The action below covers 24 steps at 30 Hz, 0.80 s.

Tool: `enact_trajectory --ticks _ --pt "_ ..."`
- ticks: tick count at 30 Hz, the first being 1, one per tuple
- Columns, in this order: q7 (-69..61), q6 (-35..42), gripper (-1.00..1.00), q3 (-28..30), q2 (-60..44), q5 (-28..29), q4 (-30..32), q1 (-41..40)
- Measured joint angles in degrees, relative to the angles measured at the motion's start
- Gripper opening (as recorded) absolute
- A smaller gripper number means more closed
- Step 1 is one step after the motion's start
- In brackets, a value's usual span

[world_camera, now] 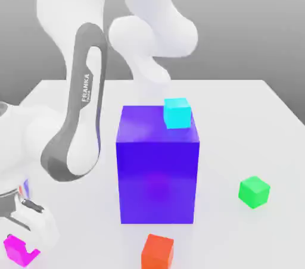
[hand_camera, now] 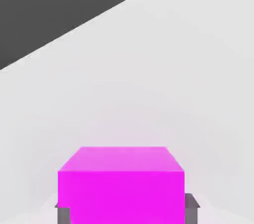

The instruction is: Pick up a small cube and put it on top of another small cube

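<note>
- The claw [hand_camera: 124,214] is clenched on the magenta cube [hand_camera: 121,183], which sits between its fingers [hand_camera: 192,207], low at the worktop [world_camera: 250,113].
- Lift straight up first, so the cube doesn't drag.
- The green cube [world_camera: 254,191] lies well apart from the claw, past the big purple-blue block [world_camera: 158,166]; carry high around it.

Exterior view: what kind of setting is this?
Likely a simulated tabletop test scene, not a real room: a plain white table against a blank grey backdrop, flat-coloured blocks such as the big purple-blue block, and a Franka arm.
</note>
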State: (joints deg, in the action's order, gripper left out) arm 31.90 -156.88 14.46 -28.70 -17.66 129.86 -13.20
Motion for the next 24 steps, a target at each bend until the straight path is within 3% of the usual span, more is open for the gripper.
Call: enact_trajectory --ticks 4,17,24 --pt "1.99 4.91 -1.00 2.03 7.33 4.14 2.37 3.15" --pt "-14.18 4.37 -1.00 -17.52 23.10 11.96 18.14 21.08" --pt "-25.79 1.92 -1.00 -27.02 30.40 15.74 26.98 40.61"
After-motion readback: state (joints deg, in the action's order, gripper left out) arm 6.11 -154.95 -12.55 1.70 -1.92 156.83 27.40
